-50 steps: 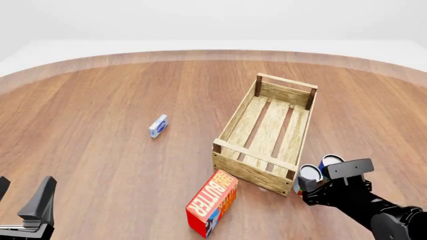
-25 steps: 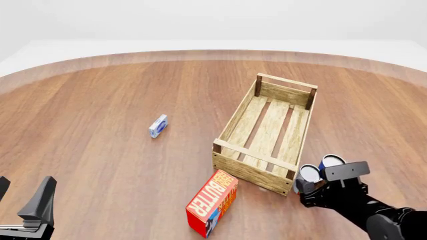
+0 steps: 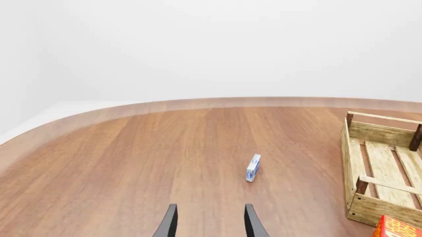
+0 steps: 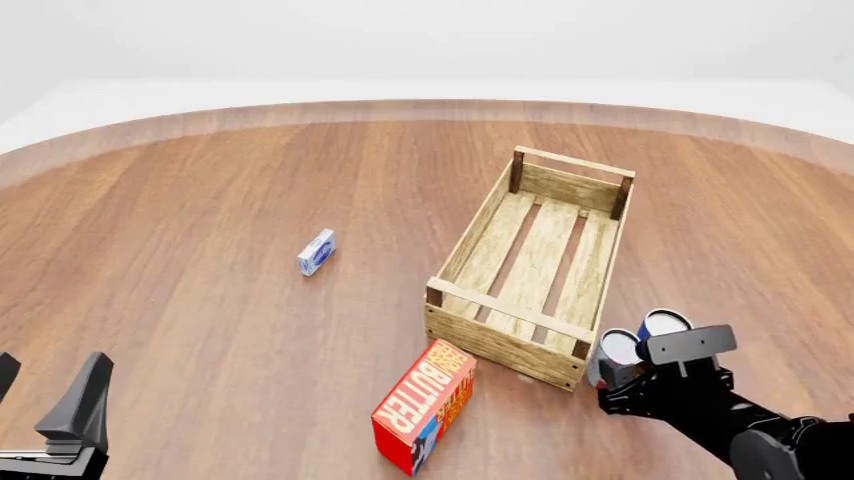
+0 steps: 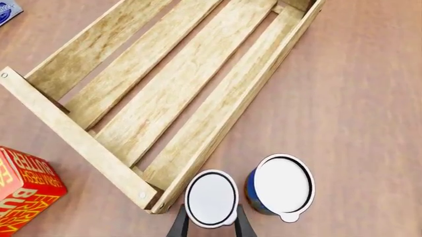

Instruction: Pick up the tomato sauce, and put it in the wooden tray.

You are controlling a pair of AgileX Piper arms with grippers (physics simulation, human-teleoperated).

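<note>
The small silver-topped tomato sauce can [image 5: 211,198] is seen standing on the wooden worktop [image 4: 200,220] near its near right edge, touching the light-wood slatted tray's [image 4: 534,262] near corner, with a blue can [image 5: 280,185] just beside it. It is flanked by the right gripper's [image 5: 209,224] fingers; whether they press it cannot be told. The left gripper [image 3: 209,224] is held open and empty over the near left edge.

Both arms are grey with paler parts, with no visible cables or markings. The right pincer [image 4: 617,383] sits under a flat, dark grey rectangular block on a rounded, jointed grey wrist. The left pincer [image 3: 209,224] ends in two thin, dark, tapering blades.
</note>
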